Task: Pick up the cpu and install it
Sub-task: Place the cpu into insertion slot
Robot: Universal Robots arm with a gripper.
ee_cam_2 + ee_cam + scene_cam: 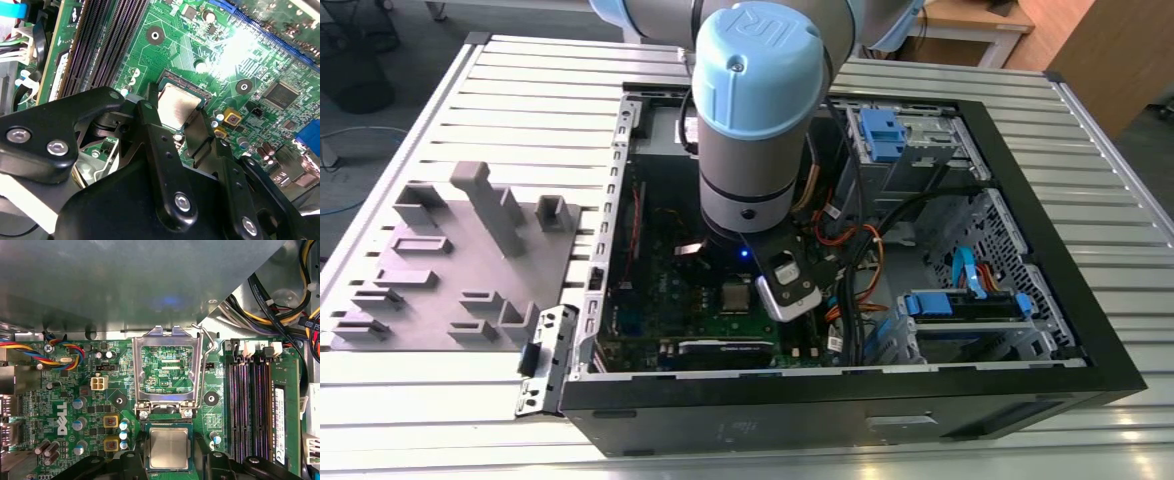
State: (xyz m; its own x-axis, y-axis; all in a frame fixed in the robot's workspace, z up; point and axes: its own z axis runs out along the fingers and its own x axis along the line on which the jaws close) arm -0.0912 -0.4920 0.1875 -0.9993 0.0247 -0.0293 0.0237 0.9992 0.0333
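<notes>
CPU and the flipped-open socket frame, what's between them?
In the first wrist view, the frame's hinge bar, a screw at each end, and a dark socket edge lie between the cpu and the socket frame.

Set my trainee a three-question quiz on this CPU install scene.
1. True or false: the socket frame is shut over the cpu.
2. Where is the cpu? A on the slatted table; B on the motherboard, at its socket; C in a drive bay.
3. Fill in: the grey tray lies to the exterior view's ___ of the computer case.
Key: 1 false; 2 B; 3 left.
</notes>
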